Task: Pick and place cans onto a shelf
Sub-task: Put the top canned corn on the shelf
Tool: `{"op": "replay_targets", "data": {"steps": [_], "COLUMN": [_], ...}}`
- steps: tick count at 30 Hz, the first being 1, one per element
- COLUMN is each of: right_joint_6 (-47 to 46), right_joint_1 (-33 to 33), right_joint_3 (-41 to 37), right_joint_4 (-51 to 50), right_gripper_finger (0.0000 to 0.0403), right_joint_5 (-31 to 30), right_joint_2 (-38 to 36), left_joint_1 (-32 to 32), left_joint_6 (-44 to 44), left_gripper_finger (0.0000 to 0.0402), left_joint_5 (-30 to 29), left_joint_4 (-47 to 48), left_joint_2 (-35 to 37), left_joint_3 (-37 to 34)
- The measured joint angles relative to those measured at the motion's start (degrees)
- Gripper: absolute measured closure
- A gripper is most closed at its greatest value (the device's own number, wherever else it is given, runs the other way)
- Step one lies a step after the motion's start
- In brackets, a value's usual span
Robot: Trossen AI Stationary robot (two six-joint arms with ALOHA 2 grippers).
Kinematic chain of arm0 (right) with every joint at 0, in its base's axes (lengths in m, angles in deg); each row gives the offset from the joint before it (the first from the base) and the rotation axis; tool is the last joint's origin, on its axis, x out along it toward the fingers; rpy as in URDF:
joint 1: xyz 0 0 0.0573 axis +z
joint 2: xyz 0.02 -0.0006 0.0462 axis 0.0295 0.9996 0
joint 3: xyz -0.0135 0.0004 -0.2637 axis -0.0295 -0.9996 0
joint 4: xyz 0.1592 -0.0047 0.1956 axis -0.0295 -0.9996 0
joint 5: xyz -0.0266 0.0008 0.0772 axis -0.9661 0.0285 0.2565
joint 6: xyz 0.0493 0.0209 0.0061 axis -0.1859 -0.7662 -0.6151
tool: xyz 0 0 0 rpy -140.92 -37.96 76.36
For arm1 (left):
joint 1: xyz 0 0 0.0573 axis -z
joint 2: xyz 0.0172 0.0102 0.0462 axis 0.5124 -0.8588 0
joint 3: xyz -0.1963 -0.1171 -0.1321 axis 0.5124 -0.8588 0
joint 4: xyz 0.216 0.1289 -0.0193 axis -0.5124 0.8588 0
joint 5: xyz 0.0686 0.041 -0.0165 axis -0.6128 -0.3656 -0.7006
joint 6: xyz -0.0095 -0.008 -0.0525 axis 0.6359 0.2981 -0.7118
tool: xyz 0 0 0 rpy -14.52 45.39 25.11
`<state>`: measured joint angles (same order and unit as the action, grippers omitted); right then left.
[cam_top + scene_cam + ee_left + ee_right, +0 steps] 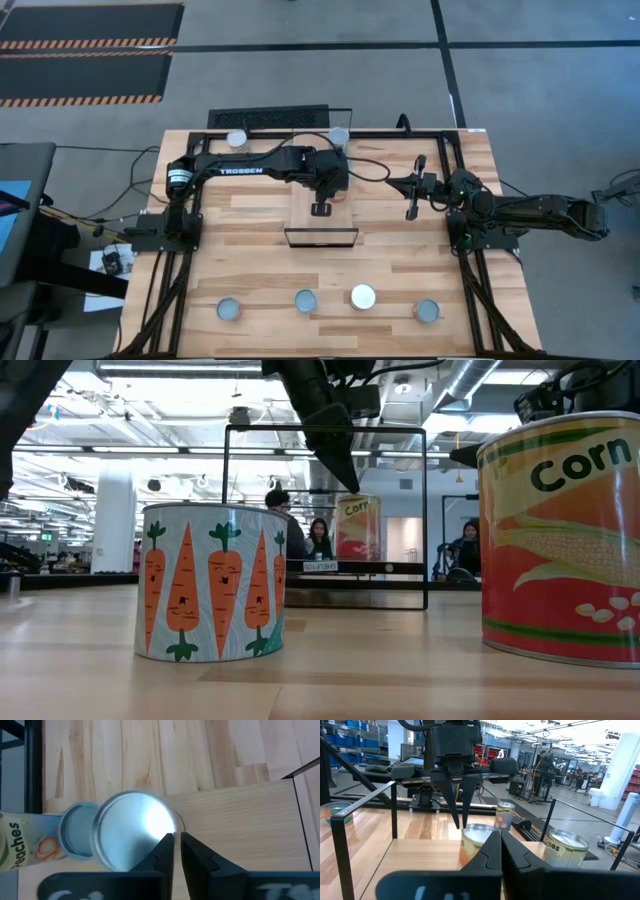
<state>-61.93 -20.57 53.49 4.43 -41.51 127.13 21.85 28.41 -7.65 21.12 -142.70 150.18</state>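
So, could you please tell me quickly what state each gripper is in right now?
Left gripper: shut, holding nothing, above the shelf next to a can.
Right gripper: shut, holding nothing.

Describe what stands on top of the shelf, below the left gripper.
One can, silver top and orange side, stands on the shelf below the left gripper. The right gripper hides its label; from above, the left arm covers it.

Grey floor (330,25), striped mats (85,38)
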Motion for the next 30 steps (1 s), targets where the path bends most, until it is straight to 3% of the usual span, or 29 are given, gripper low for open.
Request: {"op": "replay_targets", "data": {"steps": [7, 13, 30], "right_joint_6": [0.0, 0.0, 0.0], "right_joint_1": [0.0, 0.0, 0.0], "right_joint_3": [0.0, 0.0, 0.0], "right_joint_4": [0.0, 0.1, 0.4], "right_gripper_finger": [0.0395, 0.0395, 0.0394], "right_joint_5": [0.0, 0.0, 0.0], "right_joint_2": [0.0, 0.0, 0.0], "left_joint_1": [0.0, -0.7, -1.7], "left_joint_6": [1.1, 2.3, 2.8], "left_gripper_finger": [0.0371, 0.0398, 0.0401], "left_joint_5": [0.0, 1.3, 3.4], "left_joint_4": [0.0, -0.1, -5.4], "left_joint_2": [0.1, 0.5, -0.9], "left_joint_3": [0.0, 0.1, 0.1]}}
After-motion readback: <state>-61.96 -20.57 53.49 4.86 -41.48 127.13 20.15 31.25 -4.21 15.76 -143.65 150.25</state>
